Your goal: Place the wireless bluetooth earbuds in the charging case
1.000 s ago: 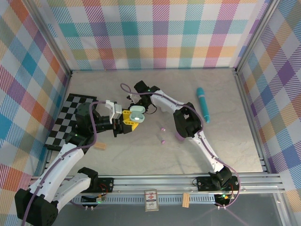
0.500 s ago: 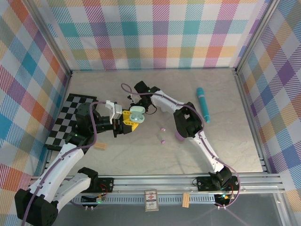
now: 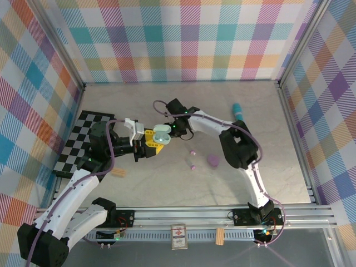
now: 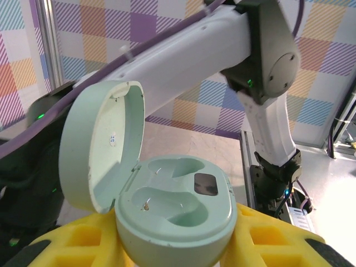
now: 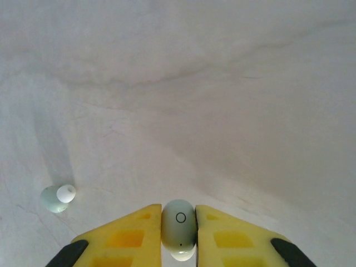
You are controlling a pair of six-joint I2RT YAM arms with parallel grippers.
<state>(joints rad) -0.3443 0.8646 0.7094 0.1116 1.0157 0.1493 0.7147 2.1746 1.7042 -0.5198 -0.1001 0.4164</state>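
Support for the pale mint-green plastic charging case [image 4: 175, 208] comes from the left gripper [image 3: 150, 140], whose yellow fingers [image 4: 267, 242] are clamped on its base from both sides. The case is held clear of the grey marbled tabletop [image 3: 139, 100]. In the left wrist view its lid is hinged up at 9 o'clock, so the two moulded wells face up toward the other arm. That pose looks meant to offer an open target. Both wells are empty, and a dark rectangular patch sits on the deck by the farther one.

The right gripper [image 5: 179, 214] is pinched tight on a small whitish-mint oval earbud [image 5: 179, 227], smooth and glossy, with a thin ring marked on its back. Gripping its flanks leaves the lower end free, probably for seating in a well. From above, this gripper sits just at 2 o'clock of the case.

A second whitish-mint earbud with a white tip [image 5: 58, 197] lies on the table at 9 o'clock of the held one. A tiny pink-purple earbud [image 3: 193, 152] and another pink-purple earbud [image 3: 191, 166] lie at 4 o'clock of the case, apart from it.
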